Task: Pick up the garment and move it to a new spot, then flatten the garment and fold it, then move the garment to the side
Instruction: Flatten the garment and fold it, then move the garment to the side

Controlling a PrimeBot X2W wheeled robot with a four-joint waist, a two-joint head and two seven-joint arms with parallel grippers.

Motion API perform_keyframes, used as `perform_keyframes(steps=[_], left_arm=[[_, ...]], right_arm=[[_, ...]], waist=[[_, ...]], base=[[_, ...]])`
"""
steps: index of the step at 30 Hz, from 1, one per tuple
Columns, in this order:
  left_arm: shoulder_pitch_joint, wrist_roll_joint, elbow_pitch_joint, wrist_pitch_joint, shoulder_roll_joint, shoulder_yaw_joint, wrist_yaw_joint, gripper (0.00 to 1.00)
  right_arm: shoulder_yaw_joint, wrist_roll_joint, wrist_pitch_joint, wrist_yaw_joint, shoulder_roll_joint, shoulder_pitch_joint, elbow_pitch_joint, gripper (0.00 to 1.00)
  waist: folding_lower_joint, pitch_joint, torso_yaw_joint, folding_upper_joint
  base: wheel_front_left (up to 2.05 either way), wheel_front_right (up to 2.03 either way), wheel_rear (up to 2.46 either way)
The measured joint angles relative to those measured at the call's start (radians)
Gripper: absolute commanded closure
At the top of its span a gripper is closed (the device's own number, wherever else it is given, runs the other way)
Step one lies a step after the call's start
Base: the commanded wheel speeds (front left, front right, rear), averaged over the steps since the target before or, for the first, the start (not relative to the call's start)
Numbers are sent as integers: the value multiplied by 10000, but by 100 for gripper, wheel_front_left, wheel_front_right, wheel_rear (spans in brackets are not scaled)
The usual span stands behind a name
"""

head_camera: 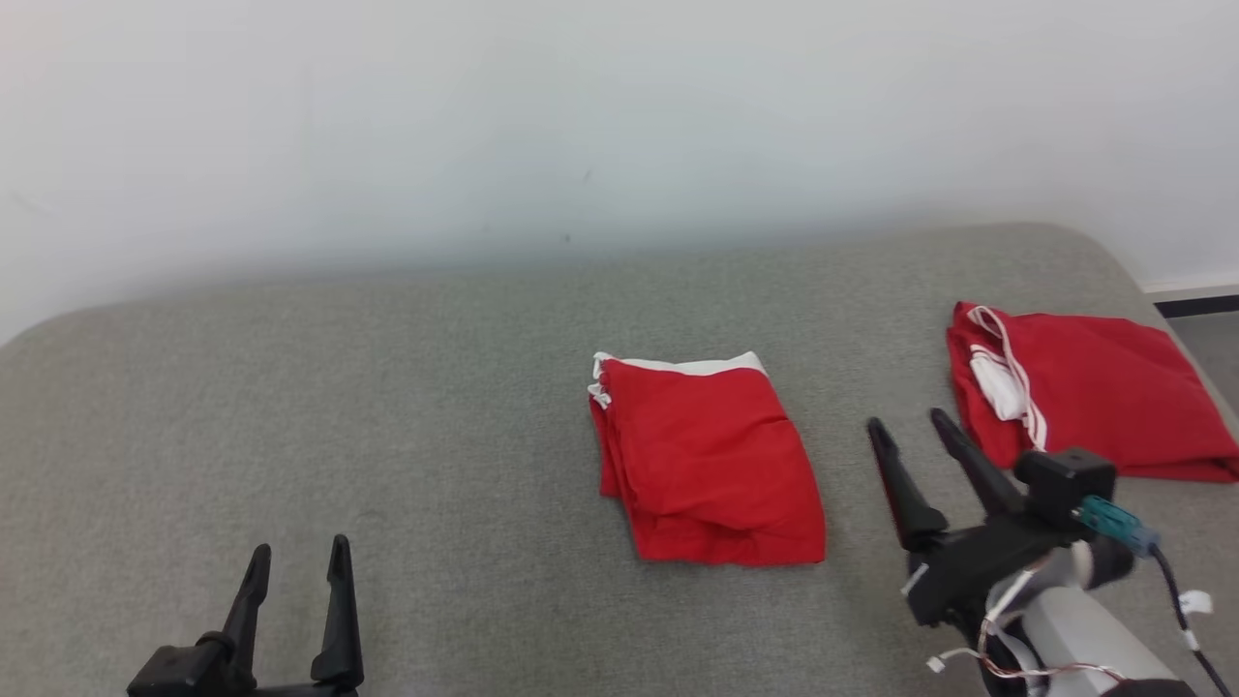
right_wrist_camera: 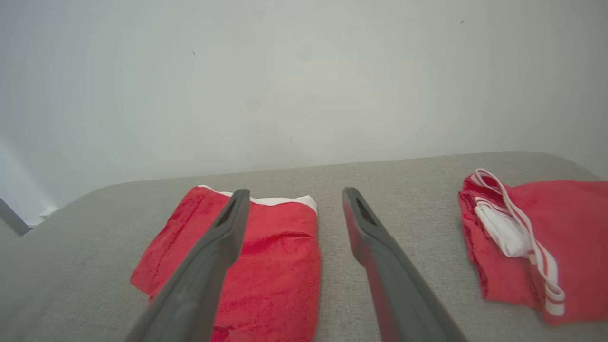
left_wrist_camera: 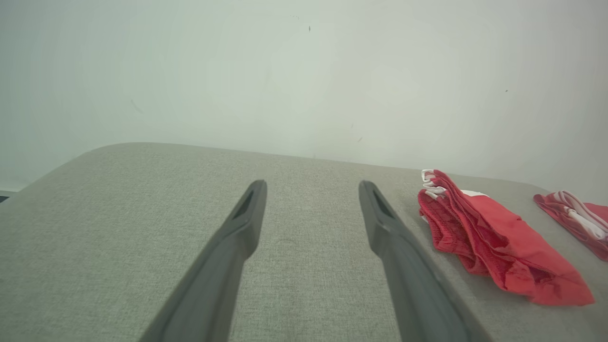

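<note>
Folded red garment, white-banded at its far edge, is lying flat near the middle of the grey padded surface, with nothing gripping it. Right gripper is hovering near the garment's right edge, between it and a second red garment with white stripes at the surface's right end, its two fingers standing spread and empty. Left gripper is sitting well apart at the lower left, fingers likewise spread, holding nothing.
</note>
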State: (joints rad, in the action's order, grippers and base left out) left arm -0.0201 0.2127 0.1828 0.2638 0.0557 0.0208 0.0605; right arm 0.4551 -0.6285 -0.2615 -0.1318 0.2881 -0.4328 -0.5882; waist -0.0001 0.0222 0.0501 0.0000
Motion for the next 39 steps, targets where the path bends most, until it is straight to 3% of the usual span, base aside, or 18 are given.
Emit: perform_keyframes(steps=[9,39], left_arm=[[58,-2,130,0,25,430,-52,0],[689,161,763,0,82,1206,-307,0]], right_arm=[[-1409,1149,111,0,96,848,-81,0],[-2144,1732,773,0,127,1863,658,0]], waist=[[0,395,475,0],[1,745,542,0]], base=[[0,0,0],[0,0,0]])
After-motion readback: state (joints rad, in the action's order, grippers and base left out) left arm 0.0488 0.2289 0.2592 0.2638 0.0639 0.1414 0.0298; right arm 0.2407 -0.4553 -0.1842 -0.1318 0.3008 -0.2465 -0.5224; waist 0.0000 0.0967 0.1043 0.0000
